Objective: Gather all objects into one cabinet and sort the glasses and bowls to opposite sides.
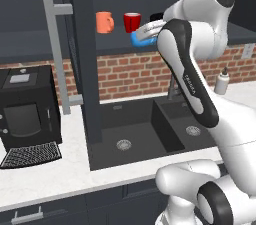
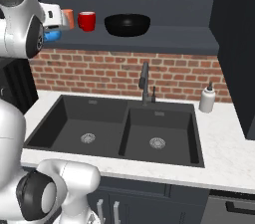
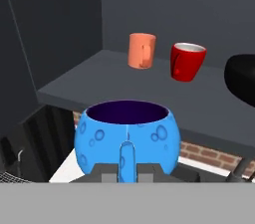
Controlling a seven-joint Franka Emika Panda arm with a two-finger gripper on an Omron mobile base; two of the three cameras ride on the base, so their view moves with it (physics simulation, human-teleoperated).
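At the far left a black coffee machine (image 1: 27,111) stands on the white tabletop (image 1: 60,169), and just right of it the cabinet's tall door (image 1: 82,54) hangs open edge-on, its grey bar handle (image 1: 54,49) facing the machine. Right of the door, on the cabinet shelf (image 2: 164,36), the orange mug (image 1: 104,22) stands upright with the red cup (image 1: 132,22) just beside it on its right, the two apart. In the hand view both sit toward the back of the shelf.

Next comes the hand (image 3: 126,170), raised to shelf height in front of the shelf's near edge. Its fingertips are pressed together on the handle of the blue vessel (image 3: 127,138), which sits upright in the grip, dark inside showing. From the left base view the vessel (image 1: 141,40) seems to hang just off the shelf edge rather than rest on it, though the arm hides much of it there.

Further right on the shelf sits the black bowl (image 2: 127,24), well apart from the red cup (image 2: 86,21). Below, a dark double sink (image 2: 119,131) is set into the tabletop under a brick wall (image 2: 124,73), with a dark tap (image 2: 144,83) behind it. At the right a white soap bottle (image 2: 207,98) stands by the wall.
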